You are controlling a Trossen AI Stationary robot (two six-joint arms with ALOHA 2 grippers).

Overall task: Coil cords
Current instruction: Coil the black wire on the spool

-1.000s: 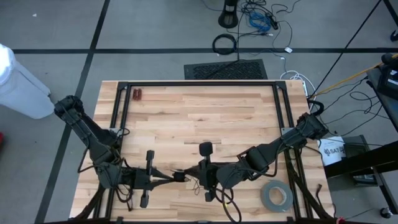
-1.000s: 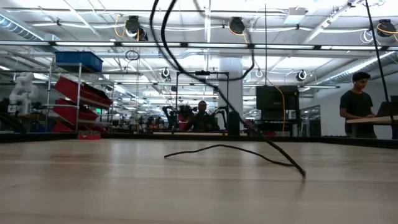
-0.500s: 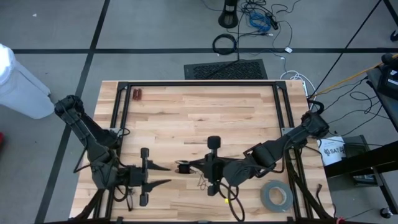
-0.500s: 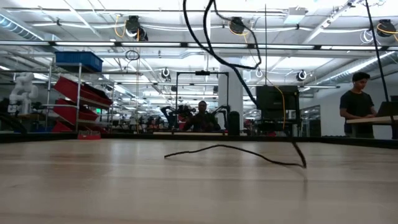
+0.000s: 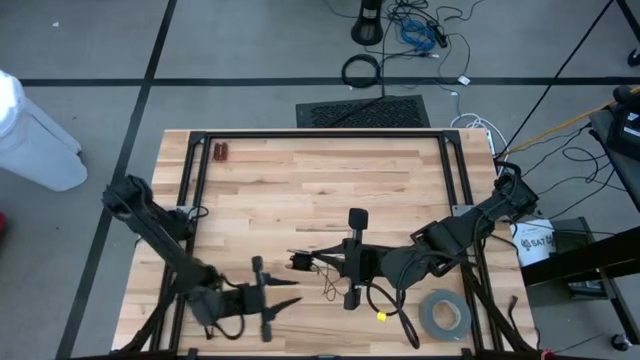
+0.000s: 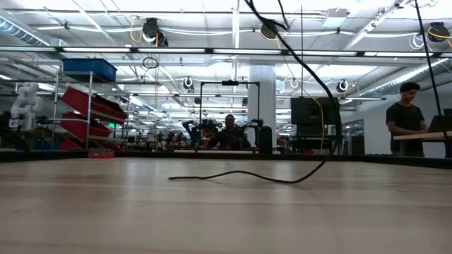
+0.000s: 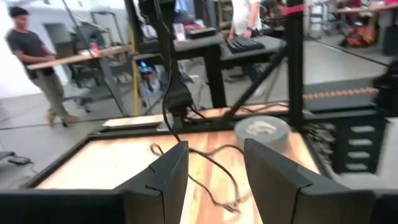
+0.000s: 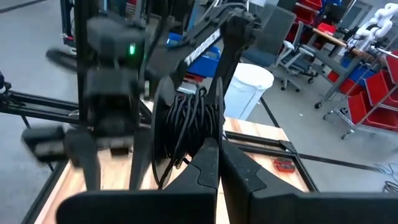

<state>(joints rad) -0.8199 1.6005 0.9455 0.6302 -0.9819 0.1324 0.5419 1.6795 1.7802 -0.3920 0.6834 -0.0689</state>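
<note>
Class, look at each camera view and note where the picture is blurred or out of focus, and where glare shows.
Left wrist view: the grey tape roll and background are smeared by blur. Right wrist view: the left arm is blurred; the cord bundle is sharper. Low view: ceiling lights glare; the near tabletop is soft.

A pale wooden table (image 5: 330, 180) of butcher-block planks fills the middle of the high view, edged by a black metal frame (image 5: 320, 134). Near its upper-left corner lies a small reddish-brown object (image 5: 220, 152), too small to identify. A grey tape roll (image 5: 444, 315) lies flat at the lower right of the tabletop. Just left of it is a tiny yellow tag on the right arm's cable. Loose strands of the thin black cord (image 5: 325, 272) trail across the wood at lower centre; the low view shows one strand lying along the surface.
</note>
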